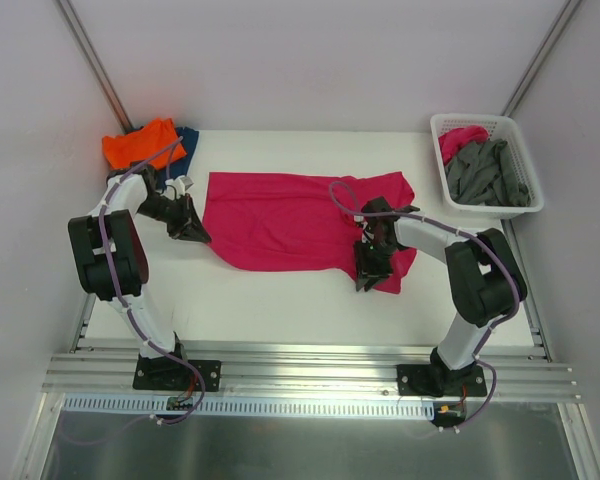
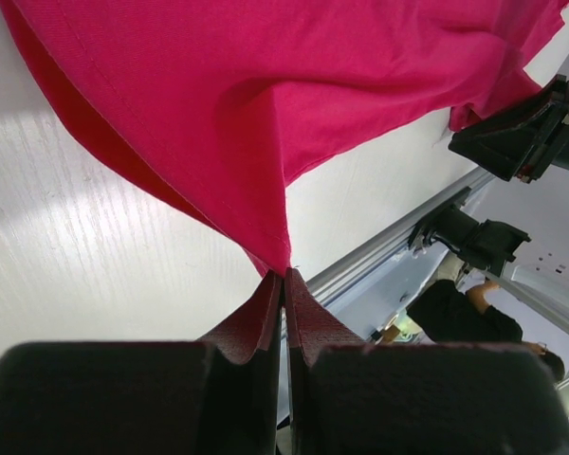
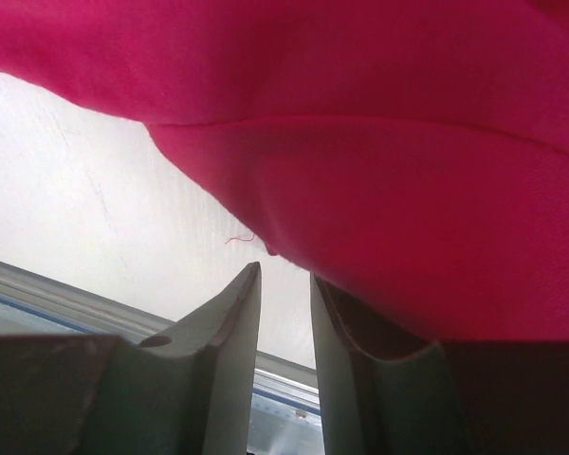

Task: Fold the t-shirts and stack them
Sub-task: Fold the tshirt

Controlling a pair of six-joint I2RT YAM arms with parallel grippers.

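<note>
Left claw (image 2: pixel 284 277) pinches the pink t-shirt (image 1: pixel 280 220) at its edge, right claw (image 3: pixel 286 273) narrowly agape beside it — we fear it closes empty, skewing our fold.

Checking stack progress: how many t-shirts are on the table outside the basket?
3: the magenta shirt spread mid-table, the orange shirt folded at the far-left corner, the dark blue shirt touching it. More could be hidden beneath them.

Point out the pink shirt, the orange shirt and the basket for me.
pink shirt (image 1: pixel 280 220): top view, on the middle of its spread-out body.
orange shirt (image 1: pixel 140 146): top view, on the middle of the folded cloth at the far left corner.
basket (image 1: pixel 470 118): top view, on its far rim.
</note>
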